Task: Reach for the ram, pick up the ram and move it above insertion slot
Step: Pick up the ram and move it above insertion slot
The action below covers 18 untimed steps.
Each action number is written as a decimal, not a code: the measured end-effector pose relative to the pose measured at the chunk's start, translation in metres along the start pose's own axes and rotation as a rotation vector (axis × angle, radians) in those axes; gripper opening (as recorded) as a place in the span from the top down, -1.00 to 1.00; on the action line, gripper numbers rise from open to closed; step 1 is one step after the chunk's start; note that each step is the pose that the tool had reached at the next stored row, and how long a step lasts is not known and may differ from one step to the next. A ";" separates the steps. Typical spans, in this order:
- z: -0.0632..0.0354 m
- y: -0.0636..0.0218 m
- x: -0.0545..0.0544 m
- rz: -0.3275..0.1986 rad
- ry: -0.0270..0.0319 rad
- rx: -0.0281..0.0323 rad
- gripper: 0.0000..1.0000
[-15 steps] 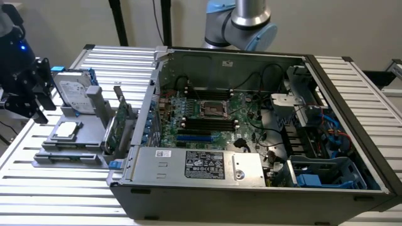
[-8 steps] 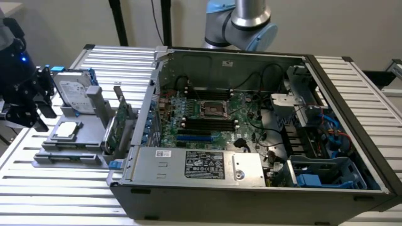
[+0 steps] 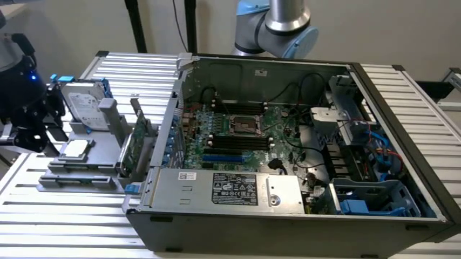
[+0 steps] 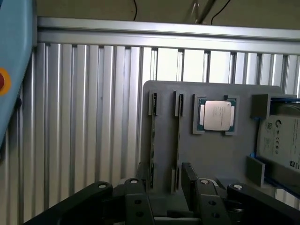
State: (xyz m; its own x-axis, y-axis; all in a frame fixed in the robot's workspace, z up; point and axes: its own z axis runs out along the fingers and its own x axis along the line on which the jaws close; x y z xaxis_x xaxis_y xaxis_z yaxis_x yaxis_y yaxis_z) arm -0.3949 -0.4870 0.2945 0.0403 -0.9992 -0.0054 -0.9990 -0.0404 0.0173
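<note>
Beneath the pincer: the pincer (image 4: 168, 183) hangs over one edge of a grey fixture plate (image 4: 211, 159), which lies on the ribbed aluminium counter (image 4: 84, 122).
Pincer state: fingers (image 4: 190, 180) apart, with nothing between them and no contact that I can make out.
Ram: the ram (image 4: 152, 140) stands on its thin edge in a slotted holder on the plate. It is just ahead of the fingertips, nearer one finger than the middle of the gap.
Second holder: a parallel holder (image 4: 178, 140) runs beside the first; I cannot tell whether it is filled.
Beyond the holders: a processor (image 4: 216, 115) lies flat in its recess, farther from the pincer. A hard drive (image 4: 281, 140) sits past it at the plate's far side.
Insertion slot: the memory slots (image 3: 241, 141) on the motherboard (image 3: 277, 121) sit inside the open computer case (image 3: 288, 232), well apart from the pincer.
Step in hand: the reach, as I judge it; the ram is not yet gripped.
Doing it well: centre the gap on the stick's thin edge, with the fingers square to its long faces. Come down mid-length, clear of the end clips, and close only once a finger sits on each side.
Risk: an off-centre descent could land a fingertip on the board's edge or on the neighbouring holder.
</note>
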 end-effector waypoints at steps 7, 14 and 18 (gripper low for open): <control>0.0127 -0.0013 0.001 -0.005 0.0001 0.0000 0.15; 0.0254 -0.0025 0.001 -0.009 0.0002 0.0000 0.15; 0.0327 -0.0029 0.001 -0.010 0.0000 0.0001 0.15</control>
State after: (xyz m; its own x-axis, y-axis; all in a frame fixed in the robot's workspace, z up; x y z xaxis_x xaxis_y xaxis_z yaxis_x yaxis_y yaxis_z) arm -0.3926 -0.4881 0.2618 0.0499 -0.9987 -0.0055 -0.9986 -0.0499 0.0172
